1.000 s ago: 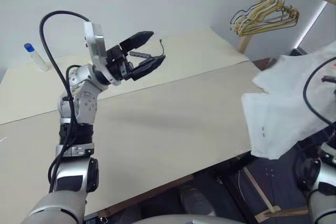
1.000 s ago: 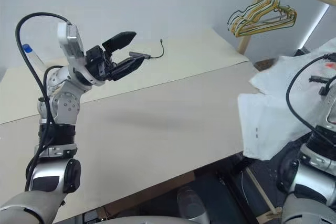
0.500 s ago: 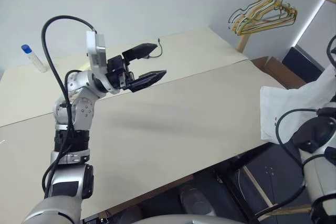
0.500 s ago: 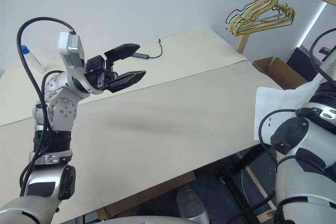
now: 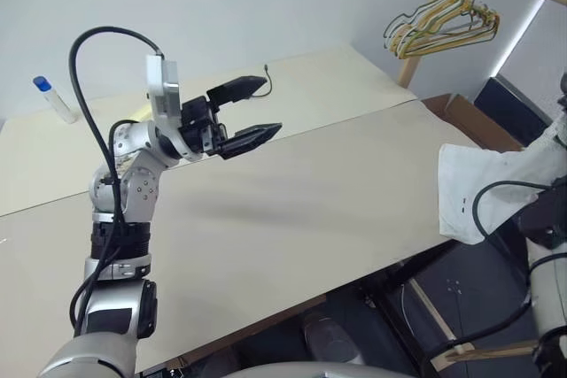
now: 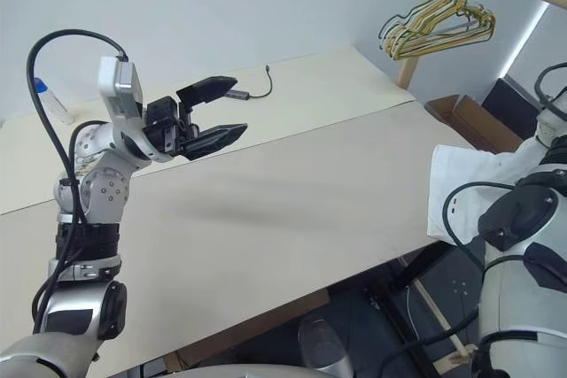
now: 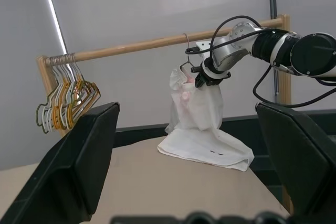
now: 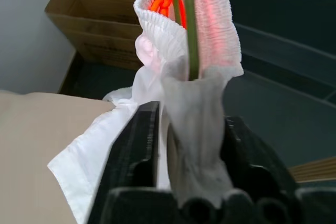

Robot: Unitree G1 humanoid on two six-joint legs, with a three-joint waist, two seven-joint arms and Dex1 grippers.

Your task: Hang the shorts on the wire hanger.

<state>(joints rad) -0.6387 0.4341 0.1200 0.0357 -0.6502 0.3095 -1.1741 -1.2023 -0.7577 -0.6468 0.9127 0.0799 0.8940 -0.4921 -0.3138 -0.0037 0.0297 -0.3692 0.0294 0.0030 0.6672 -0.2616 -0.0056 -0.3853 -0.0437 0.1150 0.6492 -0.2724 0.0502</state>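
The white shorts (image 7: pixel 198 103) hang by the waistband from the olive-green wire hanger (image 8: pixel 189 30). The hanger's hook (image 7: pixel 186 41) sits over the wooden rail (image 7: pixel 136 45). The leg ends of the shorts (image 5: pixel 474 192) lie on the table's right corner. My right gripper (image 8: pixel 191 114) is up at the waistband, closed, with bunched cloth held between its fingers (image 8: pixel 143 140); the left wrist view shows that gripper (image 7: pixel 203 80) just under the rail. My left gripper (image 5: pixel 266 108) hovers open and empty over the table's left half, far from the shorts.
A bunch of yellow and grey hangers (image 5: pixel 447 24) hangs at the rail's far end. A cardboard box (image 5: pixel 461 117) sits on the floor beyond the table's right edge. On the beige table (image 5: pixel 310 201) are a blue-capped bottle (image 5: pixel 55 99) and a black cable (image 6: pixel 257 86).
The shorts have gone up and to the right with my right arm; far less cloth lies over the table's corner. The left arm has moved a little.
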